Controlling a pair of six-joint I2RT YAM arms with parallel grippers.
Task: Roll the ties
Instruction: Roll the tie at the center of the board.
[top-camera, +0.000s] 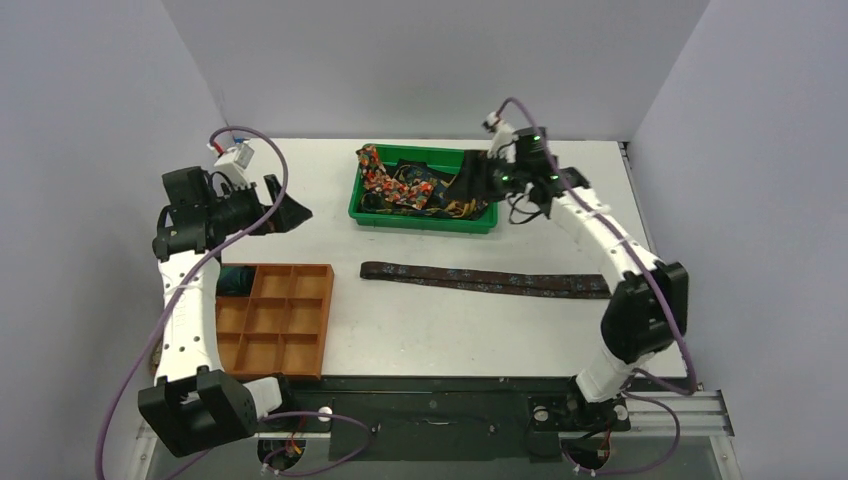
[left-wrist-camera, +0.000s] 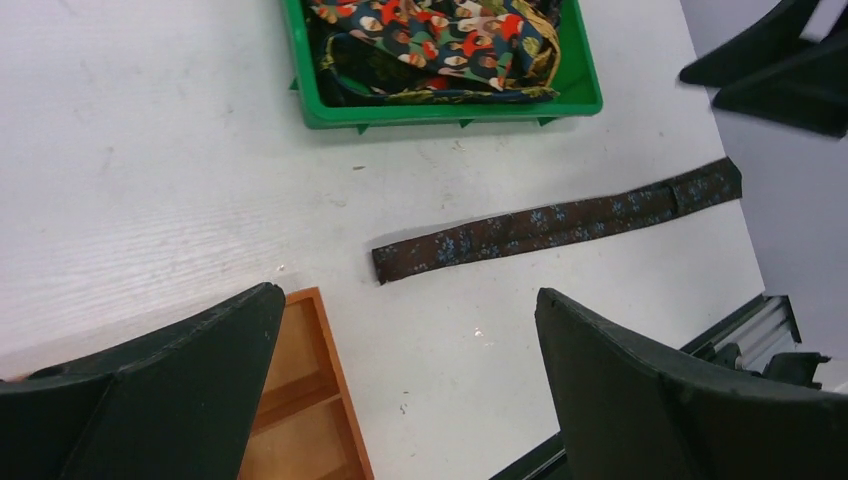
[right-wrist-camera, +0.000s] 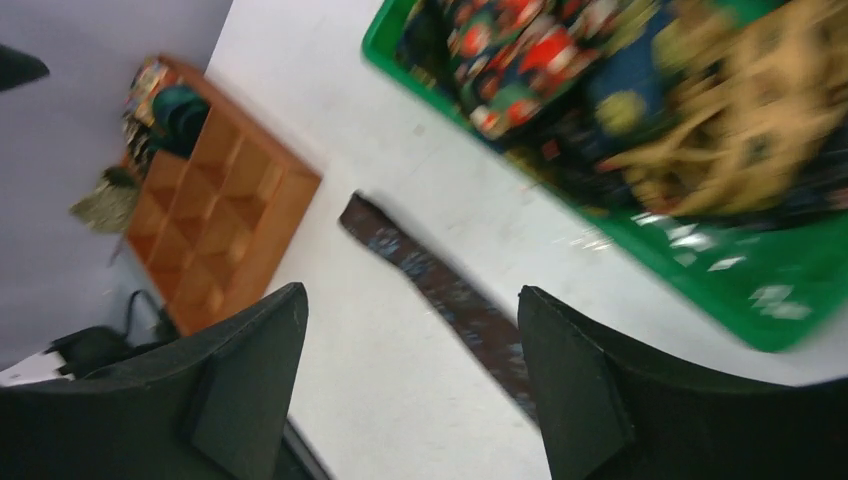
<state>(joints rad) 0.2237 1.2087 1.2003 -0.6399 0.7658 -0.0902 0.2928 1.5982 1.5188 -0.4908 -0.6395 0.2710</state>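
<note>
A white surface (top-camera: 420, 330) fills a booth closed in by plain pale grey walls (top-camera: 430, 60) at the back and on both sides. A metal rail (top-camera: 680, 410) runs along its near edge, where the two arms are bolted.

A green plastic bin (top-camera: 420, 222) stands toward the back of the surface, just right of centre. It holds a loose heap of patterned ties (top-camera: 405, 185), red floral and navy-gold among them. In front of the bin and apart from it, a long dark brown tie with small pale flecks (top-camera: 485, 280) lies flat and unrolled. It runs left to right across the middle of the surface, and its right end reaches under the right arm.

At the near left sits an orange-brown tray divided into square compartments (top-camera: 325, 320). A dark rolled tie (top-camera: 235, 280) sits in its far left compartment, partly hidden by the left arm.

The left end effector (top-camera: 288, 205) hangs above the surface to the left of the bin, with its jaws spread wide and nothing between them. The right end effector (top-camera: 480, 170) hovers at the right end of the bin. Its fingers (right-wrist-camera: 240, 370) are parted and grip nothing. The right wrist view is blurred.
</note>
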